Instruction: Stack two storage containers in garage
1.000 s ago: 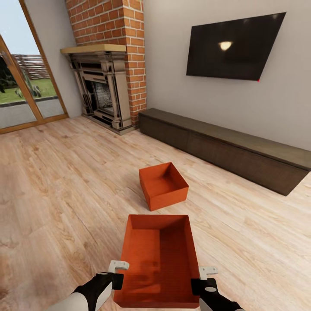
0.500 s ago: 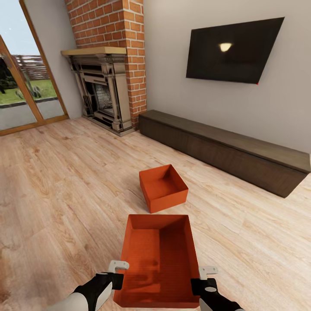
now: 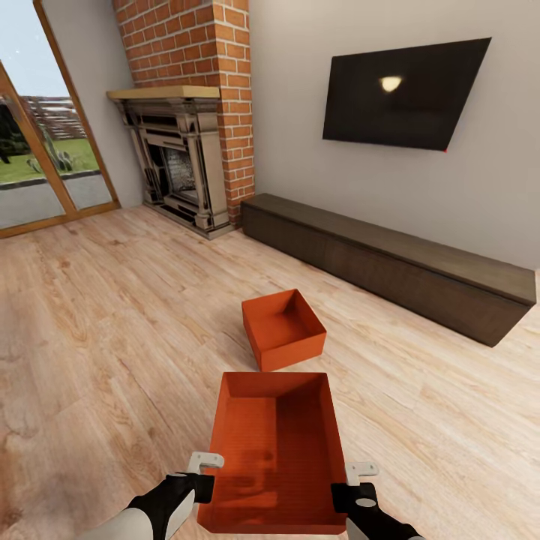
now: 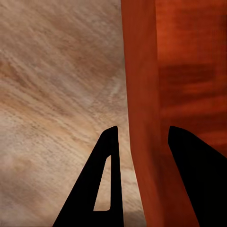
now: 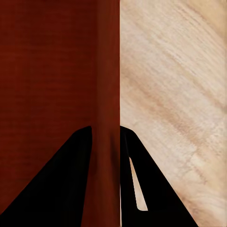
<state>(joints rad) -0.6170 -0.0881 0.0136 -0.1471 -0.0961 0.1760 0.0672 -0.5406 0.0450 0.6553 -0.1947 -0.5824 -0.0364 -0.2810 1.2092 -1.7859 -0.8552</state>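
Containers first: we've got the near container [image 3: 274,450] held out in front of us, well short of the fireplace [image 3: 184,161], with the second container [image 3: 283,330] on the wood floor [image 3: 97,330] between it and the fireplace side of the room. Our left gripper [image 3: 204,474] straddles the left wall; in the left wrist view [image 4: 142,142] the wall runs between the two fingers, though there's a sliver of gap on the outer side, so it's pinched or very nearly. Our right gripper [image 3: 351,480] is clamped tight on the right wall [image 5: 106,137].

Tips for the carry, imo: keep both arms level and moving together so those thin walls don't twist, and steer the base slowly, well away from the low cabinet [image 3: 390,266].
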